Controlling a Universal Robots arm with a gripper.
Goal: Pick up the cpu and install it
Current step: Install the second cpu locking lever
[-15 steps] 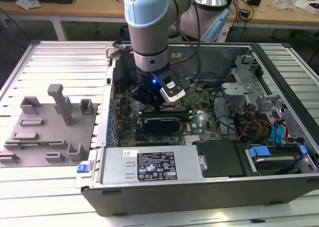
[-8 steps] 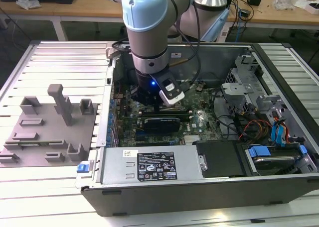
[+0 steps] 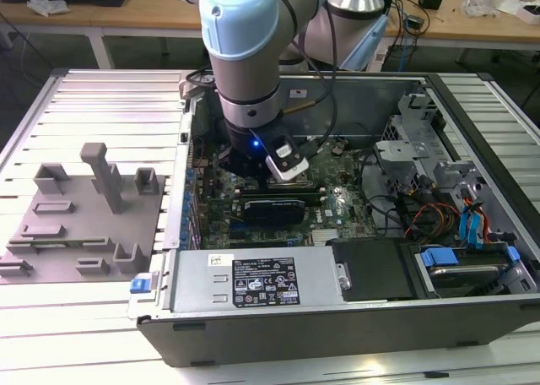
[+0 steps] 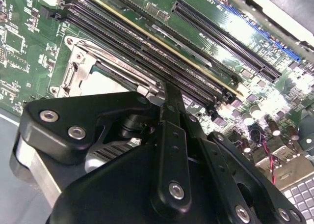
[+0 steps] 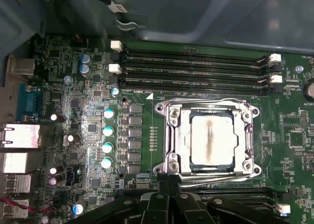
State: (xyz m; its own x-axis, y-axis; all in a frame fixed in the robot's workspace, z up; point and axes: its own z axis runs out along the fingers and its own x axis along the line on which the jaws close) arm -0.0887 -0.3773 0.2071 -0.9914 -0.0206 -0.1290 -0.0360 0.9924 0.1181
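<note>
- The arm (image 3: 240, 56) is plunged straight down into the open computer case (image 3: 337, 317), its pale blue wrist joint upright, a small blue light glowing on the black wrist unit above the motherboard (image 3: 278, 203).
- In the exterior view the arm sits toward that view's left half of the case, with a white-and-black camera block (image 3: 287, 164) angled off the wrist.
- On the slatted table (image 3: 84, 94), at the exterior view's left of the case, there's a grey plastic fixture (image 3: 84, 220) with upright blocks, well apart from the arm.
- Now the cpu (image 5: 212, 139): in the first wrist view it lies flat inside the metal-framed socket (image 5: 169, 135), silvery top with a brownish smear down its middle, seated square in the frame.
- Long memory slots (image 5: 196, 69) run alongside the socket on the far side from the gripper.
- The gripper (image 5: 169, 194) hangs just beside the socket frame's near edge, apart from the cpu and not touching it.
- In the second wrist view the gripper's black linkage (image 4: 171, 150) looms large, its finger tip (image 4: 171, 98) reaching to the socket's corner beside the memory slots.
- The fingers look drawn together into one narrow point, pinching nothing; the chip lies free in the socket.
</note>
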